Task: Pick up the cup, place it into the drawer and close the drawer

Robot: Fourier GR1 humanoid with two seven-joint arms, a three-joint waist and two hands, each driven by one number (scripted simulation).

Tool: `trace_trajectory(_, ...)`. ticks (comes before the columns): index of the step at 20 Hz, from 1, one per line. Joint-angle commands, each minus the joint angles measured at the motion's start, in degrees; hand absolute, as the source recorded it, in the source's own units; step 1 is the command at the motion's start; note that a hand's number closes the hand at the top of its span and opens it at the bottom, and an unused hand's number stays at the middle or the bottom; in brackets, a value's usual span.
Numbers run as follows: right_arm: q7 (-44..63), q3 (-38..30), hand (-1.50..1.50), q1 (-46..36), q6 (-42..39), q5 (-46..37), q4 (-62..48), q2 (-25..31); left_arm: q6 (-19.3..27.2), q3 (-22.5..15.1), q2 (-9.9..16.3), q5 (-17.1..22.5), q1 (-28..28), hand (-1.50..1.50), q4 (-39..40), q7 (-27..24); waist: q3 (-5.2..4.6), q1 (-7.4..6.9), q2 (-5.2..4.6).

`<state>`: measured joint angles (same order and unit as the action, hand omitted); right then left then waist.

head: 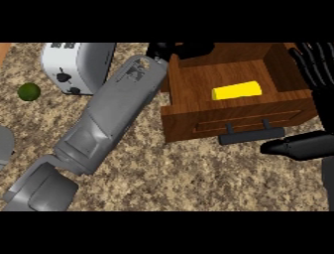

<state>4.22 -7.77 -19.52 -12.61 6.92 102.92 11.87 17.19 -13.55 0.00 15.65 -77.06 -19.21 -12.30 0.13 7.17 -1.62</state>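
Your right hand (323, 106), fingers straight and released, hovers just right of the open drawer (198, 119), nearer its handle (251, 133) than your left hand (171, 49); the yellow cup (237, 91) lies inside.

Drawer (198, 87) stands open on the speckled counter (198, 173), dark handle (251, 134) on its front panel facing me. Yellow cup (237, 91) lies on its side inside, on the drawer floor. My left hand (178, 49) is at the drawer's far left corner, mostly hidden; forearm runs diagonally across the counter. My right hand (323, 89) is open along the drawer's right side, fingers straight, thumb extended just beside the handle's right end. White toaster (71, 67) sits upper left, a green lime (29, 92) near it.
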Motion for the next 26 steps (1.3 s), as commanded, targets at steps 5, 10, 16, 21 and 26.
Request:
trace_trajectory(5,-0.6,2.7,-1.5,-3.4,-0.6,0.2,-2.1,-1.7,-1.2,-7.6,0.0,1.7,1.5,-1.5,2.8,0.5,0.05,4.05,-1.44)
trace_trajectory(10,0.4,3.4,-1.5,-4.5,-4.5,4.6,-3.2,-1.5,-2.4,-5.3,0.0,8.0,3.0,-1.5,-0.5,-3.3,-0.04,4.11,-1.54)
trace_trajectory(16,1.5,9.7,1.5,-5.2,-15.9,12.6,-1.4,-0.9,-3.3,-2.9,0.0,15.2,4.6,-1.5,-4.6,-9.9,-0.11,5.04,-1.36)
trace_trajectory(21,6.7,17.0,1.5,-2.6,-22.6,8.5,-1.5,4.1,-0.7,-1.6,0.0,18.8,4.0,-1.5,-4.7,-14.1,-0.19,1.97,-0.33)
trace_trajectory(26,6.6,17.6,-1.5,2.2,-26.0,-0.2,-0.8,11.4,0.0,-2.3,0.0,20.9,6.0,-1.5,-4.1,-16.6,-0.1,-1.31,0.62)
